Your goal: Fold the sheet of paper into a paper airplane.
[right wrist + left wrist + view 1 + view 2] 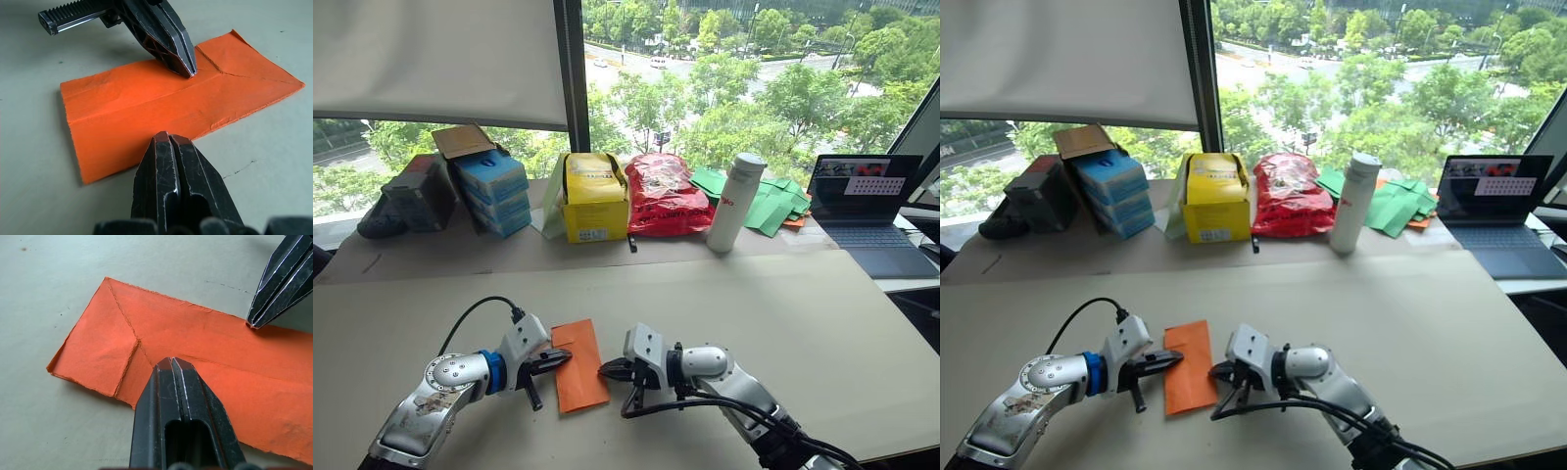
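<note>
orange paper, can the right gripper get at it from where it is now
Probably yes. The right gripper sits shut at the edge of the orange paper, with nothing between them; the left gripper presses the opposite side.

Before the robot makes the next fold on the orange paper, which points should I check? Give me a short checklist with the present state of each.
1. Sheet of paper lies flat on the table: ok.
2. Left gripper shut, tip pressing on the paper: ok.
3. Right gripper shut, tip at the paper's edge: ok.
4. Corner flap folded over at one end: ok.
5. Long centre crease sharp enough: cannot tell.
6. Bottle and boxes far from the work area: ok.
</note>
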`<state>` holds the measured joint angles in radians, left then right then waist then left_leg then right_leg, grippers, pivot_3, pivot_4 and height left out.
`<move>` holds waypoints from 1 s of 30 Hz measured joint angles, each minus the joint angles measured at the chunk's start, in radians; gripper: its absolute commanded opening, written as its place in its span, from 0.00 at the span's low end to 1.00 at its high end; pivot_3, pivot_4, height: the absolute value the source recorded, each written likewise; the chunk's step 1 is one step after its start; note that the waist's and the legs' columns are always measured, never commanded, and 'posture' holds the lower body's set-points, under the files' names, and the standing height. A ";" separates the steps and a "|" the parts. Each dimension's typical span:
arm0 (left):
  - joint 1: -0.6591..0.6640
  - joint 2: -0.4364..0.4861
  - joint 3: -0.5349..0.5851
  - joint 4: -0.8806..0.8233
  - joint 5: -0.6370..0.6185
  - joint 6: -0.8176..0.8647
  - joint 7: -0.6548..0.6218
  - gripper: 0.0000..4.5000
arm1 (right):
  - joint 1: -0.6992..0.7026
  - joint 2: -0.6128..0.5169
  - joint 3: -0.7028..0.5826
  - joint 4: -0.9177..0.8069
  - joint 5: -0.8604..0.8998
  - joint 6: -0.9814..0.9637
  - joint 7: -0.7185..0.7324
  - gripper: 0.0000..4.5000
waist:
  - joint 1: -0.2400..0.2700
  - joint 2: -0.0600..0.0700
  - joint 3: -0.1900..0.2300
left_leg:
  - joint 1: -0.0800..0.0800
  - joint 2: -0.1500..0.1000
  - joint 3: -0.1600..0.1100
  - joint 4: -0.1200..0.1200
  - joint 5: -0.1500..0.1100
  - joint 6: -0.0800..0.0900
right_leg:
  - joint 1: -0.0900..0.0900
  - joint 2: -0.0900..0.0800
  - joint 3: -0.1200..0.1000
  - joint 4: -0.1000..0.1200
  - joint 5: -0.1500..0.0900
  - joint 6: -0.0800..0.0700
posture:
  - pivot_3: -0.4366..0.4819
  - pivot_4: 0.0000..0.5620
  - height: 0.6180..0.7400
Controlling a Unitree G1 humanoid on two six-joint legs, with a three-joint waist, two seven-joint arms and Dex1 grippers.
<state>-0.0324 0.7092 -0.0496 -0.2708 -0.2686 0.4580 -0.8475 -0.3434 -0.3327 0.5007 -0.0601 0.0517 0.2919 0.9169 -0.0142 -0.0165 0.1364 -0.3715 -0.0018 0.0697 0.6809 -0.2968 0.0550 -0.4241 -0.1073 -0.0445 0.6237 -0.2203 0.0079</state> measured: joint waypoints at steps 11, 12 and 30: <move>-0.002 0.000 0.000 0.002 0.000 -0.001 0.001 0.00 | 0.014 -0.107 0.044 -0.094 0.009 -0.002 0.135 0.00 | 0.001 0.000 0.000 | 0.000 0.000 0.000 0.000 0.000 0.000 | 0.000 0.000 -0.001 0.000 0.000 0.000 | 0.48 0.27 1.00; -0.003 0.000 0.000 0.003 0.000 -0.001 0.001 0.00 | 0.014 -0.112 0.046 -0.099 0.009 -0.003 0.143 0.00 | 0.002 0.000 0.000 | 0.000 0.000 0.000 0.000 0.000 0.000 | 0.000 0.000 -0.001 0.000 0.000 0.000 | 0.48 0.27 1.00; 0.062 0.095 0.205 -0.056 -0.169 0.094 -0.093 0.00 | 0.068 -0.116 -0.192 -0.220 0.168 0.132 0.037 0.00 | 0.002 -0.005 0.004 | -0.006 0.000 -0.001 0.000 0.002 -0.004 | -0.004 -0.001 -0.002 -0.002 0.000 0.000 | 0.48 0.27 1.00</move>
<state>0.0295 0.8043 0.1559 -0.3269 -0.4377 0.5522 -0.9401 -0.2750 -0.4484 0.3092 -0.2802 0.2197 0.4236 0.9543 -0.0121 -0.0211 0.1402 -0.3780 -0.0018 0.0691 0.6813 -0.2945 0.0509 -0.4280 -0.1079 -0.0470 0.6220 -0.2203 0.0080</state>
